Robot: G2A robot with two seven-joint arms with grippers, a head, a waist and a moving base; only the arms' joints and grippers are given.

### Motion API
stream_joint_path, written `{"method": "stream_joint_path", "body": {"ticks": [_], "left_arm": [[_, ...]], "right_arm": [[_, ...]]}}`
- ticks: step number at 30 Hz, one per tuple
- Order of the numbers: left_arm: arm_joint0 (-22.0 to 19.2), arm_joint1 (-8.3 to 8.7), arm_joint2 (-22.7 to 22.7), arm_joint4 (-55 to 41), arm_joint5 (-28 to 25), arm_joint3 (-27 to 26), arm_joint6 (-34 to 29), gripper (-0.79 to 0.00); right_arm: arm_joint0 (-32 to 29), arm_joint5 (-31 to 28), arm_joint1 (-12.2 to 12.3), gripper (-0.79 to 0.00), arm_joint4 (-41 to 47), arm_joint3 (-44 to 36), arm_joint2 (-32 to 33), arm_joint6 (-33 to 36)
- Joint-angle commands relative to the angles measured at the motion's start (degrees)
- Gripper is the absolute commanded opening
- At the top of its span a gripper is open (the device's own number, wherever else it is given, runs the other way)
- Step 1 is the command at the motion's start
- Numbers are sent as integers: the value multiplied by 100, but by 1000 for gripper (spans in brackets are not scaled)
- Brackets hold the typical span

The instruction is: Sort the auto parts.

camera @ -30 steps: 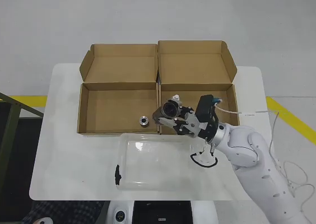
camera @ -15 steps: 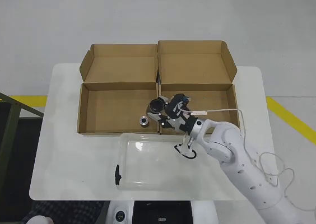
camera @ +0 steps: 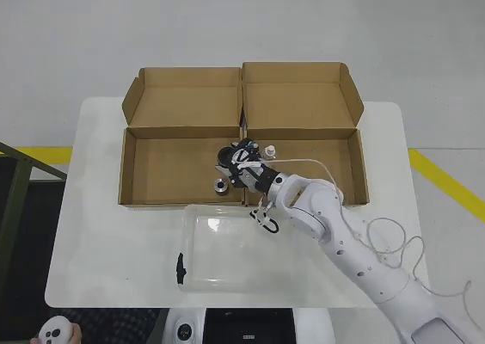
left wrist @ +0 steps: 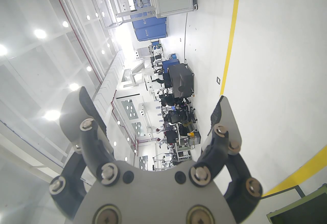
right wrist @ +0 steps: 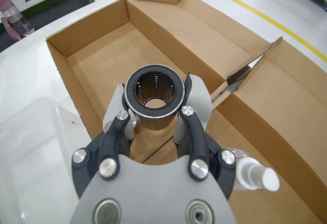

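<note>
A right gripper (right wrist: 157,94) pinches a short metal cylinder with black-ringed ends, a hollow sleeve-type auto part (right wrist: 156,120). Its two pale fingers (right wrist: 199,97) press against opposite sides of the cylinder's wall. In the top view the right gripper (camera: 241,162) holds the cylinder (camera: 228,156) over the right end of the left open brown cardboard box (camera: 165,172), just beside the wall it shares with the right open brown cardboard box (camera: 311,168). The cylinder's long axis stands steeply, with one ringed end facing upward. Its bore is open from end to end, and cardboard shows through it. Whether it touches the box floor cannot be told.

A small silver round part (camera: 220,185) lies on the left box's floor, near the cylinder. A small clear bottle with a white cap (right wrist: 253,176) stands in the right box, close to the gripper.

Nearer, a clear plastic tray (camera: 225,249) sits on the white table (camera: 96,215), with a small black item (camera: 179,268) at its left edge.

The left gripper (left wrist: 152,97) has its fingers spread wide, holds nothing and points out into the workshop room.
</note>
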Motion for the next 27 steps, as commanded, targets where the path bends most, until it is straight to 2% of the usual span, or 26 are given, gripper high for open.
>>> {"method": "stream_joint_path", "body": {"ticks": [1, 20, 24, 27], "left_arm": [[0, 0, 0, 0, 0, 0, 0, 0], [0, 0, 0, 0, 0, 0, 0, 0], [0, 0, 0, 0, 0, 0, 0, 0], [0, 0, 0, 0, 0, 0, 0, 0]], "right_arm": [[77, 46, -48, -785, 0, 138, -74, -3], [447, 286, -360, -776, -148, 881, -365, 203], [467, 274, -403, -588, -196, 887, -385, 258], [461, 258, -424, -542, -259, 851, -388, 301]]}}
